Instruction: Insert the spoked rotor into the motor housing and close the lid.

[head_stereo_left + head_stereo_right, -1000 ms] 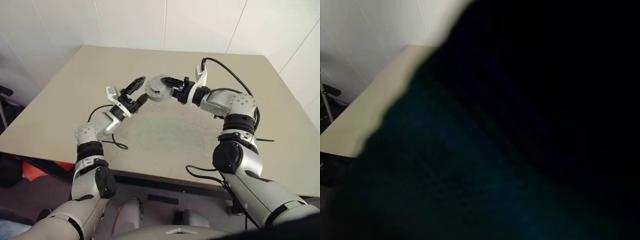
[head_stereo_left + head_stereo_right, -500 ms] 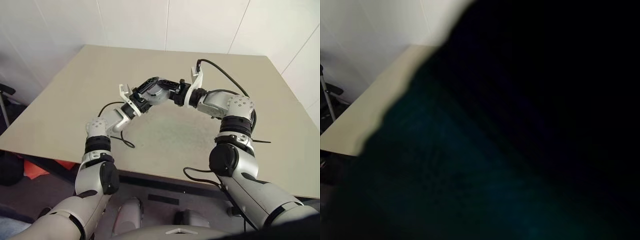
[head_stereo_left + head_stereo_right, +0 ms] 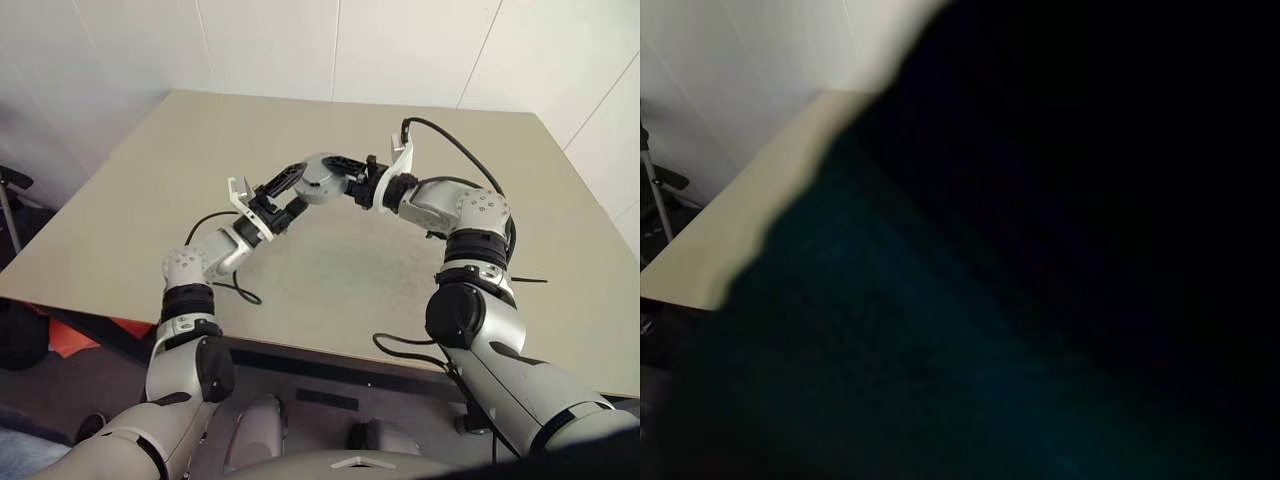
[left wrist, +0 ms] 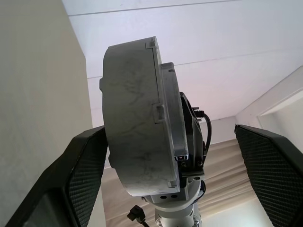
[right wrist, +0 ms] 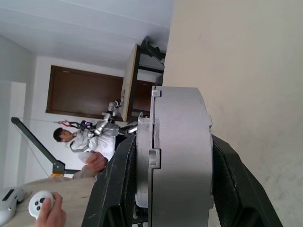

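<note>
The motor housing (image 3: 318,178) is a squat grey round body held in the air above the tan table (image 3: 350,270). My right gripper (image 3: 338,176) is shut on it across its flat faces; in the right wrist view its black fingers (image 5: 116,189) press both sides of the housing (image 5: 182,156). The lid (image 4: 171,118) lies shut flat against the housing (image 4: 132,118). My left gripper (image 3: 288,194) stands open just left of it, with one finger (image 4: 85,175) beside the housing's face and the other well clear. The spoked rotor is hidden.
Black cables (image 3: 470,160) trail from both wrists over the table. A person (image 5: 87,142) sits in the background of the right wrist view, and a hand rests on a white controller (image 5: 45,205). Something dark covers most of the right eye view.
The head view has swayed a little. My right gripper and the housing keep nearly the same places, but my left gripper moved in over the housing and has since drawn back left a little.
</note>
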You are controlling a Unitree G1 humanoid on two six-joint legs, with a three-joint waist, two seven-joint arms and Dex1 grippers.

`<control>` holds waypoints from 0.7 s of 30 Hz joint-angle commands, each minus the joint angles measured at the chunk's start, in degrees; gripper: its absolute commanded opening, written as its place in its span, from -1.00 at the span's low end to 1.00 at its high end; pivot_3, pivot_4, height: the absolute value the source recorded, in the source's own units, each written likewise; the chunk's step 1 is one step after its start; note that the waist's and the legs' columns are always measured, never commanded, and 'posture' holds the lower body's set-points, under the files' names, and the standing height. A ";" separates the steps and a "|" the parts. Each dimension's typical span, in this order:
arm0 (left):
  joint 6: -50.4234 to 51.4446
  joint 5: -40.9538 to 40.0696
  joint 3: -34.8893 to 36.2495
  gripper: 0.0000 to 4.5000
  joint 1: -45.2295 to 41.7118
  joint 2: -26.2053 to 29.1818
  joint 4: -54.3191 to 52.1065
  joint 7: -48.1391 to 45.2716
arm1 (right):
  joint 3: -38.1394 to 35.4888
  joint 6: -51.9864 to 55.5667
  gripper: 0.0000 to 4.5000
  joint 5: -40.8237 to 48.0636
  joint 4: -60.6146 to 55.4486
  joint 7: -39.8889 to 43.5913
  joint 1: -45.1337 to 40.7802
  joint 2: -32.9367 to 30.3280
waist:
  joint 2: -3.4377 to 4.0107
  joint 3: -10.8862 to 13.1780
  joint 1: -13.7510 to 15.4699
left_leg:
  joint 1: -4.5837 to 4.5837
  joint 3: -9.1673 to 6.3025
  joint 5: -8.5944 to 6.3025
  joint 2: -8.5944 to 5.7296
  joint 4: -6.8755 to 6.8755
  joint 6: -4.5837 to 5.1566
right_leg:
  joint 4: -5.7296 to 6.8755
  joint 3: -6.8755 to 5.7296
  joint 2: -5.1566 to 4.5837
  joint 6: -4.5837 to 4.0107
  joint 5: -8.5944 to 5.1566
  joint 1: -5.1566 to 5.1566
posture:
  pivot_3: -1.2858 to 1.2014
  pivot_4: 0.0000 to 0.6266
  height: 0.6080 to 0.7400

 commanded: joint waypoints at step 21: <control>-5.08 2.06 -0.51 -0.07 -2.91 -0.36 3.22 -1.11 | 5.15 -2.71 0.37 3.08 -8.55 3.88 1.05 0.35 | 0.00 0.00 0.10 | 0.00 0.00 0.01 0.01 0.01 0.00 | 0.01 0.00 0.00 0.00 0.02 0.01 | 0.03 -1.00 1.00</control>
